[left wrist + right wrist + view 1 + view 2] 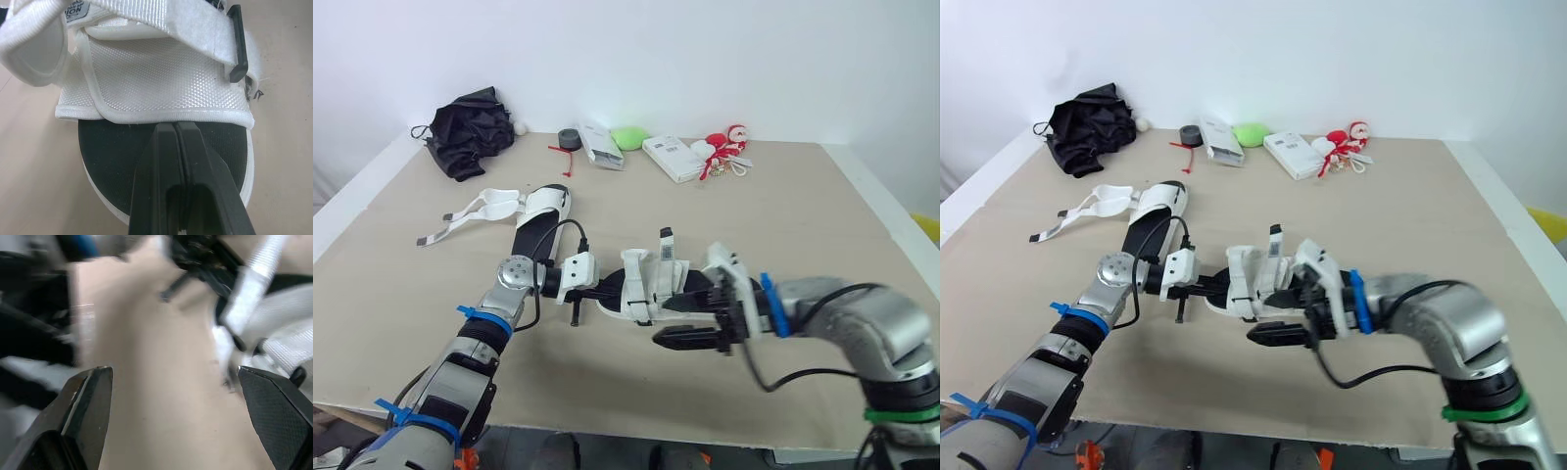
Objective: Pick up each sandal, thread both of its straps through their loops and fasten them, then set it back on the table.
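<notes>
The near sandal [641, 284] looks light, with a stiff sole and floppy webbing; the left gripper [175, 128] is pressed closed at its footbed. The right gripper [173, 377] gapes wide beside it; I'd pinch the upright strap [666, 243] near its tip.

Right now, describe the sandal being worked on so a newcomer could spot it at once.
On the tan table, well back from its front edge, the sandal lies between the left pincer and right pincer. Its strap stands upright, while the other sandal, farther back, trails loose straps leftward.
</notes>
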Motion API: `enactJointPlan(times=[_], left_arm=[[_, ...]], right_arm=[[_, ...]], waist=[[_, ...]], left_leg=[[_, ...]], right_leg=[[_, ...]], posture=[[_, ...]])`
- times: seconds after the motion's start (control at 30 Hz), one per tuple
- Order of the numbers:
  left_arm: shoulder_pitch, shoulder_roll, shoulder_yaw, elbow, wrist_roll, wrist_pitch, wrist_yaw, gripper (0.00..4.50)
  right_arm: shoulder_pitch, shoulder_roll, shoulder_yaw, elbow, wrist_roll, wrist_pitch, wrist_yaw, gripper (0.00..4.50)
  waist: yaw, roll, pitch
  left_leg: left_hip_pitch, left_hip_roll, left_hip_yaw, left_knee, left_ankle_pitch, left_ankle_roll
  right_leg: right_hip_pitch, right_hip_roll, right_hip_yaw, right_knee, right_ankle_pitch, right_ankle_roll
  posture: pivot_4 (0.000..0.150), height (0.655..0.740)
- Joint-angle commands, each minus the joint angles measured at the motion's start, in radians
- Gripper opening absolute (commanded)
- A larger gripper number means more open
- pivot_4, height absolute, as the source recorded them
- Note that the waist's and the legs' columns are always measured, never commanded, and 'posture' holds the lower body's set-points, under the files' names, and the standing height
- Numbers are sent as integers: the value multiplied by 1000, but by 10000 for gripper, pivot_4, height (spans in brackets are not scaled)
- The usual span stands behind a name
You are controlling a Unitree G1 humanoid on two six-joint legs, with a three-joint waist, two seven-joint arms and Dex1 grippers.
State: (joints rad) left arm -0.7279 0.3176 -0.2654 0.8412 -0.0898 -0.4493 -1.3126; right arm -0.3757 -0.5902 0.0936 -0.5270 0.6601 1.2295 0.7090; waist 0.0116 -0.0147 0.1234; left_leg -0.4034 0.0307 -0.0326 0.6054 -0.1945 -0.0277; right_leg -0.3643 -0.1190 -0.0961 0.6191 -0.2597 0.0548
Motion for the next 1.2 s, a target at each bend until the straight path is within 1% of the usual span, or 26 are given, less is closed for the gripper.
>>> enactJointPlan(times=[0.03,0.13,0.27,0.37,0.43,0.6,0.7,0.77,0.83,0.9,0.97,1.0,1.13,1.2], left_arm=[[86,19,-92,120,122,68,-28,0],[80,19,-93,125,123,67,-32,0],[74,16,-96,129,125,65,-34,0],[68,13,-96,133,126,65,-35,0],[66,13,-96,136,127,64,-35,0],[64,11,-97,137,128,63,-34,0],[64,12,-96,135,128,63,-32,0],[66,14,-94,133,127,65,-31,0],[69,16,-93,131,126,64,-31,0],[72,18,-92,130,126,63,-30,0],[75,19,-92,128,126,63,-30,0],[74,19,-92,128,126,64,-29,0],[73,18,-92,130,127,63,-27,0],[72,16,-92,131,127,62,-28,0]], right_arm=[[19,49,-14,-70,-49,25,-154,43604],[47,92,-17,-121,-26,80,-217,43604],[54,126,-31,-137,-8,134,-261,43604],[55,100,-54,-124,15,185,-250,43604],[51,114,-84,-100,27,196,-252,43604],[22,146,-71,-45,33,191,-253,43604],[9,166,-73,-18,45,182,-246,35627],[7,166,-76,-16,63,183,-230,27013],[8,161,-79,-20,76,187,-219,16688],[11,159,-86,-19,87,191,-213,11606],[18,144,-88,-21,105,191,-192,2958],[20,138,-89,-22,115,193,-183,219],[16,132,-114,-28,183,208,-141,219],[-5,155,-175,-21,279,226,-105,219]], waist=[[0,0,0],[0,-2,-1],[0,-2,-1],[0,-2,-1],[0,-2,0],[-1,-2,0],[-2,-2,0],[-2,-1,0],[-2,-2,0],[-2,-1,0],[-2,-2,0],[-2,-2,0],[-2,-2,0],[-2,-2,0]], left_leg=[[0,0,0,0,0,0],[0,0,0,0,0,0],[0,0,-1,0,0,0],[0,0,-1,0,0,0],[-1,0,-1,0,0,0],[-1,0,-1,0,0,0],[-1,0,-1,0,0,0],[-1,0,-1,0,0,0],[-1,0,-1,0,0,0],[-1,0,-2,0,0,1],[-1,0,-2,0,0,1],[-1,0,-2,0,0,1],[-1,0,-2,0,0,0],[-1,0,-2,0,0,0]], right_leg=[[0,0,0,0,0,0],[0,0,1,0,0,0],[0,0,1,0,0,-1],[0,0,1,0,0,-1],[0,0,1,0,0,-1],[0,1,1,0,0,-1],[0,1,1,0,0,-1],[-1,1,1,0,0,-1],[0,1,1,0,0,-1],[0,1,1,0,0,-2],[0,1,1,0,0,-2],[0,1,1,0,0,-2],[0,1,1,0,0,-2],[0,2,1,0,0,-2]], posture=[[1500,7400],[1500,7400],[1500,7400],[1500,7400],[1500,7400],[1500,7400],[1500,7400],[1500,7400],[1500,7400],[1500,7400],[1500,7400],[1500,7400],[1500,7400],[1500,7400]])
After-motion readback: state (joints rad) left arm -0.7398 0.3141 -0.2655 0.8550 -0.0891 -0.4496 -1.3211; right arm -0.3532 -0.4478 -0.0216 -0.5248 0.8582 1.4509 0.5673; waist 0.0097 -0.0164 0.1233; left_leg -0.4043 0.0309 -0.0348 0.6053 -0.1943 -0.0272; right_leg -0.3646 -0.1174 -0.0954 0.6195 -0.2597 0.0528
